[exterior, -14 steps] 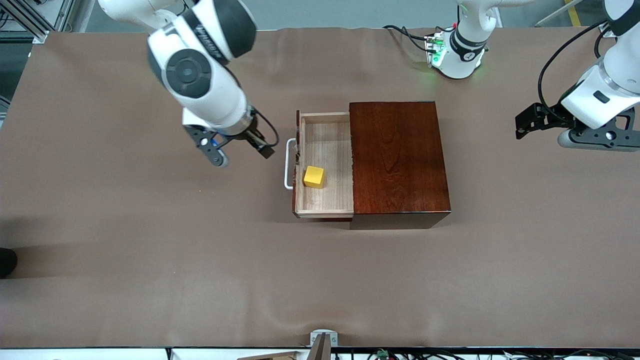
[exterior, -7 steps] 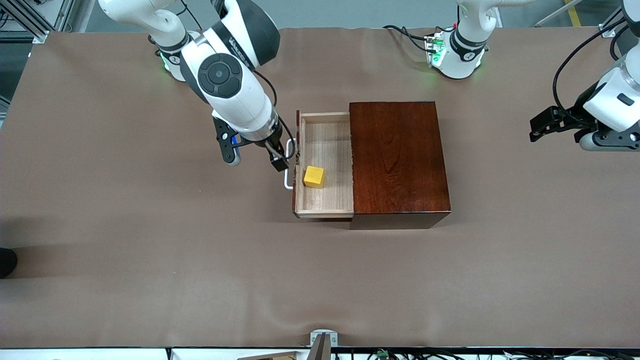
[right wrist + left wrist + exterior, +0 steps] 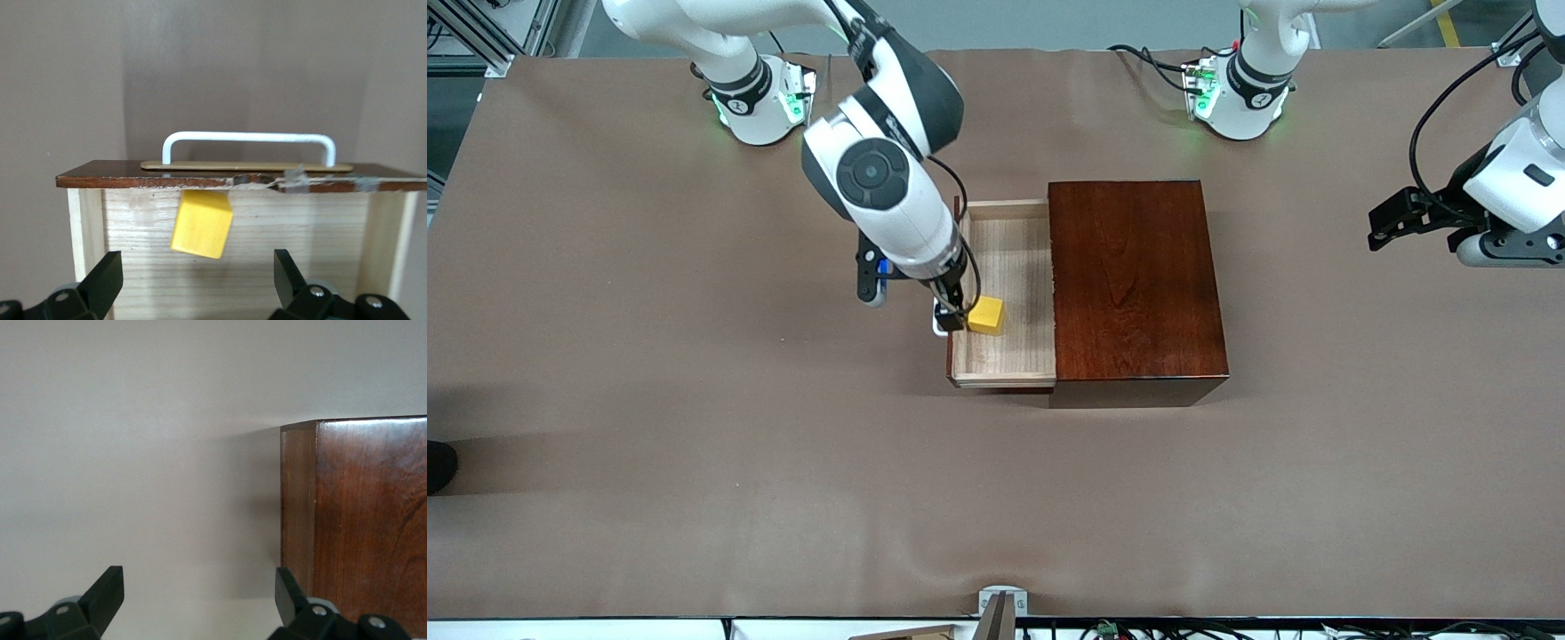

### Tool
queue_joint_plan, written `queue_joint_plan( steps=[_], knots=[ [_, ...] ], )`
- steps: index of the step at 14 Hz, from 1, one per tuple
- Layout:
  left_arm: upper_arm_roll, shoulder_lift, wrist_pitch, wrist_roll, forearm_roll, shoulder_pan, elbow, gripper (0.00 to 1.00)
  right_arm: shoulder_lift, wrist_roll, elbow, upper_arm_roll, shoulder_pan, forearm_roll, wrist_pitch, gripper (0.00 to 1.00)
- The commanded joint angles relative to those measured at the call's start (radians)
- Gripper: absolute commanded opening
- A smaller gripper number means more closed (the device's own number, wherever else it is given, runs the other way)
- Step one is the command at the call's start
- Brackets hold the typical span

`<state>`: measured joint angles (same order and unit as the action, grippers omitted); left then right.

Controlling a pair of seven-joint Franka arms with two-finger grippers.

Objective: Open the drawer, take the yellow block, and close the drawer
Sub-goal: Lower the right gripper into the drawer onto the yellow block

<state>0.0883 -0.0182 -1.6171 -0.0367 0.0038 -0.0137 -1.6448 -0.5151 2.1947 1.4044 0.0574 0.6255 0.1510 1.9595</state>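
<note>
Right hand (image 3: 951, 313), fingers spread, over the pulled-out drawer (image 3: 1005, 356) beside the yellow block (image 3: 986, 315) lying inside near the handle (image 3: 248, 138); centre both fingers around the block before descending. Left hand (image 3: 1383, 228) waits, spread, above the counter (image 3: 694, 444); drawer front largely hidden by the arm

Drawer (image 3: 1003, 293) pulled open under your right pincer (image 3: 911, 302), white handle (image 3: 248, 141) outward. Yellow block (image 3: 986, 315) flat on pale floor, just beside pincer's fingertip.
</note>
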Motion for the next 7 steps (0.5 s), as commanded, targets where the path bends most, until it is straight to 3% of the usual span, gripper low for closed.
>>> queue_joint_plan(
  steps=[1,7],
  knots=[
    [0.004,0.011,0.017,-0.008,-0.016,-0.005,0.023,1.00,-0.055,0.074,-0.048,-0.010,0.017,0.005,0.035,1.00],
    [0.007,0.011,0.014,-0.008,-0.016,-0.003,0.025,1.00,-0.120,0.068,-0.042,-0.010,0.046,-0.002,0.093,1.00]
  ],
)
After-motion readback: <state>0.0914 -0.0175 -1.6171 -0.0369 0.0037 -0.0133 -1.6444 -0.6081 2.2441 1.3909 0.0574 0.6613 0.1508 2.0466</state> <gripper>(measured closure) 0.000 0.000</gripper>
